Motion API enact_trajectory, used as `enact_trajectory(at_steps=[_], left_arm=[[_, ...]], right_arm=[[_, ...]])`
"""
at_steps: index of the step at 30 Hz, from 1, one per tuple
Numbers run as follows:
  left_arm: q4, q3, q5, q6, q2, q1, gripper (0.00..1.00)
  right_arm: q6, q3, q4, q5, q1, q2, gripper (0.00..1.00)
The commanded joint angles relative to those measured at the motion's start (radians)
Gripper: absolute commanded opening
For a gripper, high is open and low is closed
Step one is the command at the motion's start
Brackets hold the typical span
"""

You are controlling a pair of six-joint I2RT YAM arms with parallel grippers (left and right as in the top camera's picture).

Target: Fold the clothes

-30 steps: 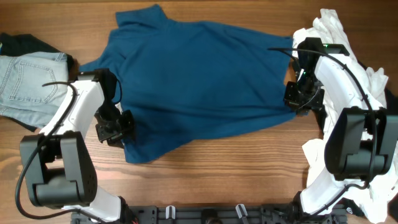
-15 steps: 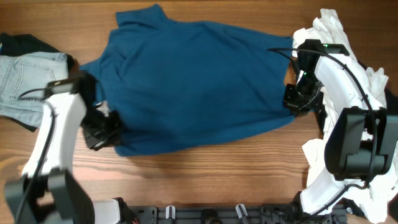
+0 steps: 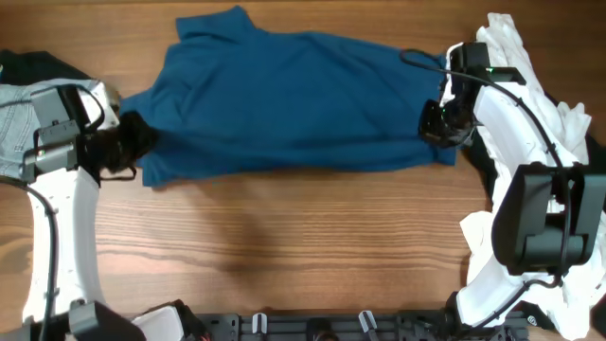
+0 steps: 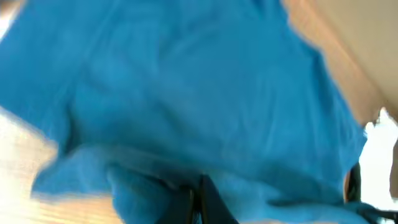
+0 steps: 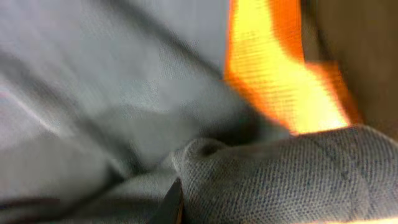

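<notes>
The dark teal-blue shirt point(image 3: 294, 99) lies across the far half of the table, its near part folded up so the front edge runs almost straight. My left gripper point(image 3: 140, 144) is shut on the shirt's lower left edge, and fabric point(image 4: 186, 93) fills the left wrist view. My right gripper point(image 3: 437, 121) is shut on the shirt's lower right edge. The right wrist view shows bunched fabric point(image 5: 280, 180) pressed around a fingertip.
Light-blue denim shorts point(image 3: 19, 123) lie at the far left under my left arm. A pile of white clothes point(image 3: 530, 76) sits along the right side. Bare wooden table point(image 3: 303, 246) spans the near half.
Both grippers have moved away from me with the shirt's near edge. The left one also moved slightly left. The lower flap that hung towards me now lies folded over the shirt.
</notes>
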Motion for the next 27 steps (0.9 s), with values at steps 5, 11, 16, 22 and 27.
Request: enact_trajectory(at_steps=[5,11,16,22,27], left_arm=[[0.248,0.011,0.014,-0.040,0.248,-0.026,0.05],[0.517,0.011,0.009,-0.043,0.368,-0.054,0.16],[0.424,0.012,0.010,-0.046,0.353,-0.040,0.43],[0.085,0.011,-0.330,-0.036,0.352,-0.021,0.56],[0.129,0.011,-0.340,-0.035,0.370,-0.021,0.66]], right_arm=[[0.001,-0.001,0.183,-0.005,0.002,0.002,0.18],[0.000,-0.001,0.385,-0.005,0.002,0.002,0.29],[0.037,-0.001,0.245,0.167,0.001,0.002,0.41],[0.047,-0.076,0.060,0.258,-0.002,0.004,0.59],[0.010,-0.244,0.281,0.235,-0.003,0.006,0.60]])
